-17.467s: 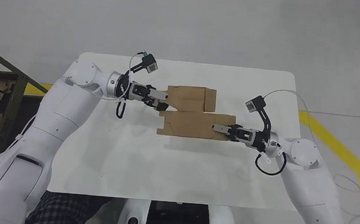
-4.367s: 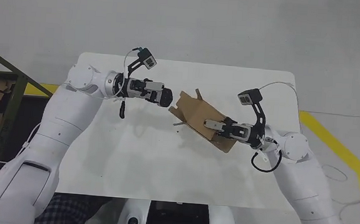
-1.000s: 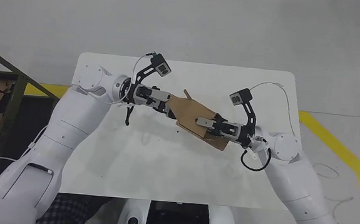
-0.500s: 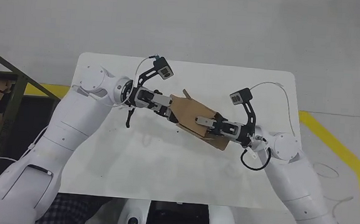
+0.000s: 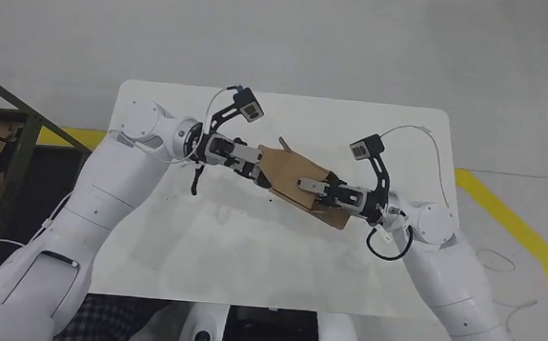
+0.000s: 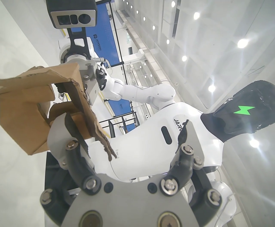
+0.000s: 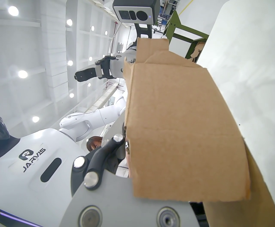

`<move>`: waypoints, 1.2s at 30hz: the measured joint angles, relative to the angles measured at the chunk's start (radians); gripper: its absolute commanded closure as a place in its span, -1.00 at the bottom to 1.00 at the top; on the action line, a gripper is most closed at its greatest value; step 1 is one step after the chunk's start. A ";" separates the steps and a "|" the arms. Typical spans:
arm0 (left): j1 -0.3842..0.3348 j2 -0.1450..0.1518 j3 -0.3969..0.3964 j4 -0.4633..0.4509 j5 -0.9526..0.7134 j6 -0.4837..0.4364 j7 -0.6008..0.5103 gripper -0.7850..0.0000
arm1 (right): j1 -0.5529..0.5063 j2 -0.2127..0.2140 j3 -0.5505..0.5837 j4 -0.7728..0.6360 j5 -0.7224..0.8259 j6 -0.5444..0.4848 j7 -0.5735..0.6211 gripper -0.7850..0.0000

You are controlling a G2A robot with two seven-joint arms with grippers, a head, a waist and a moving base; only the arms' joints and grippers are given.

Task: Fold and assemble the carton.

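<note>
Nearest me, the right gripper (image 5: 313,186) is clamped on one wall of the half-opened carton (image 5: 292,165), holding it tilted over the middle of the table (image 5: 249,255). That single pinch looks risky: a hard push could twist the carton loose or crease the wall. Beyond it, the left gripper (image 5: 258,167) stands wide apart, one finger against a ragged flap (image 6: 93,120), which might buckle or tear instead of folding.

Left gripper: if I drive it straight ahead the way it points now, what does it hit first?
Most likely the brown cardboard carton: the open left gripper sits at its near end, with a torn flap just ahead of it. Depth is hard to judge; the right gripper lies beyond.
</note>
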 measured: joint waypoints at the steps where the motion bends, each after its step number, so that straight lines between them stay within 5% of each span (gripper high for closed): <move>1: -0.001 0.000 -0.001 0.003 0.001 -0.001 0.000 -1.00 | 0.000 0.000 0.001 0.000 0.002 0.000 0.000 1.00; 14: -0.016 0.013 -0.090 0.087 0.004 -0.028 0.014 -1.00 | -0.008 0.001 -0.002 -0.002 0.020 -0.004 0.041 1.00; 36: -0.040 -0.013 -0.061 0.097 0.011 -0.037 0.013 -1.00 | -0.009 -0.007 -0.054 -0.008 -0.001 0.005 0.048 1.00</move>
